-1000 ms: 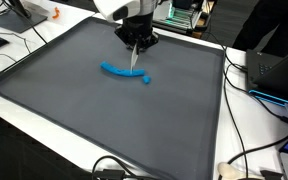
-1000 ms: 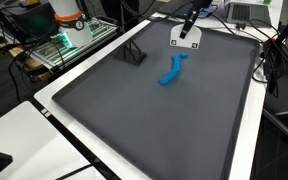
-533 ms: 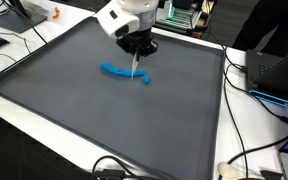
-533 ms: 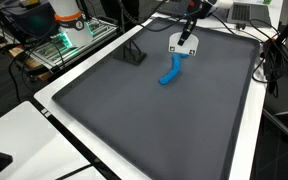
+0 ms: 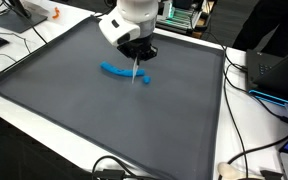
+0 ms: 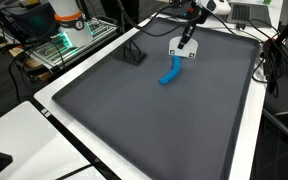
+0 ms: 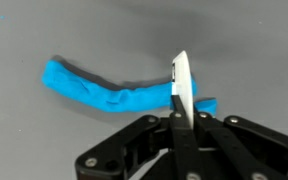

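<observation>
pinching a thin white card edge-on in a claw closed tight on it, with the card's free end hanging over one end of a curved blue strip. lying flat on the dark grey mat of the counter, toward the mat's far side in both exterior views. probably best done with a firm, even squeeze so the card cannot pivot, and with its edge held square across the strip. cannot tell whether card and strip touch or sit just apart.
</observation>
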Action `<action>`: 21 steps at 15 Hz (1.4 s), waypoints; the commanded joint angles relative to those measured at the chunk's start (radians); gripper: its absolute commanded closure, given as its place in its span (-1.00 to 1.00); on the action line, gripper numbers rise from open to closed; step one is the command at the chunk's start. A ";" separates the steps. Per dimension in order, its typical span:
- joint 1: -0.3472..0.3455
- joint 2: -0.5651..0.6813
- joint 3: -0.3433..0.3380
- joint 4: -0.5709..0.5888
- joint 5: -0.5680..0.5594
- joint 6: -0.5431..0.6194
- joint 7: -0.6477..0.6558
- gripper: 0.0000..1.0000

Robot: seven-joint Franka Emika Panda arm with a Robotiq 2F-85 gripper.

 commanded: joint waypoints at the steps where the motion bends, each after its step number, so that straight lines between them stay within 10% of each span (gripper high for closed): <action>1: -0.006 0.000 0.002 -0.026 -0.028 0.023 -0.012 0.98; 21: 0.006 0.027 0.006 -0.074 -0.072 0.075 -0.045 0.98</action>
